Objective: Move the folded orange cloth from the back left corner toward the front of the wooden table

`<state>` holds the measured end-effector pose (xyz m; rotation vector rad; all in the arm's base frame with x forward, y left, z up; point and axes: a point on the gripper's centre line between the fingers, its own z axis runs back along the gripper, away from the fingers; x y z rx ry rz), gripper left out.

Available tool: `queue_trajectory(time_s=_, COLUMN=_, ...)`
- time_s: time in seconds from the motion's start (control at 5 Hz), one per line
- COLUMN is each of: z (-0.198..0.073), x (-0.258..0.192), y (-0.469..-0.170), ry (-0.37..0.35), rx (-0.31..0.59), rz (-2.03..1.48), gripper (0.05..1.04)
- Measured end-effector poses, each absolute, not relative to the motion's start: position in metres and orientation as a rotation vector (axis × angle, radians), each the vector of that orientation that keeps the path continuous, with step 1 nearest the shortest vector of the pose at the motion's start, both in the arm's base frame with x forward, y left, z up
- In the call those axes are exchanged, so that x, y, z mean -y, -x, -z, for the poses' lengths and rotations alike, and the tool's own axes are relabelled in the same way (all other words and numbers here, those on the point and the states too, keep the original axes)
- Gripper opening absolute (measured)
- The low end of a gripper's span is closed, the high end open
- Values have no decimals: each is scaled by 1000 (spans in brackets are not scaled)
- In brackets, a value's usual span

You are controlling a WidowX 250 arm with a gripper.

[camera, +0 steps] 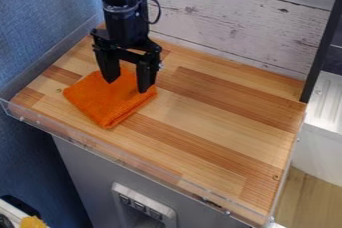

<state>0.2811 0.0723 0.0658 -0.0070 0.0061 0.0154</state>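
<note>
We see the folded orange cloth [110, 102] on the wooden counter [220, 122], near its left end. The black hand [127, 78] is open over it, with no cloth pinched. We think the cloth is folded but not picked up.

Blue fabric-textured wall [40, 47] along the counter's L edge; whitewashed plank wall [227, 32], knots & dark seams, behind the far edge. Butcher-block counter [234, 117], mixed light/dark strips, w/ clear plastic lip [157, 170] on near edge, over grey cabinet [87, 172]. Black upright strip [323, 47] @ far R corner; past R edge, white ridged unit [327, 102] & lt. wood floor [307, 197]. Soft light.
</note>
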Motion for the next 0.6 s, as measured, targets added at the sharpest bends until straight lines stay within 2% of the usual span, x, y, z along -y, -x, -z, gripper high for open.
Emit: queue_trajectory(time_s=0.6, z=-74, x=-69, y=-284, ry=-15, rx=28, rz=-5, gripper=999)
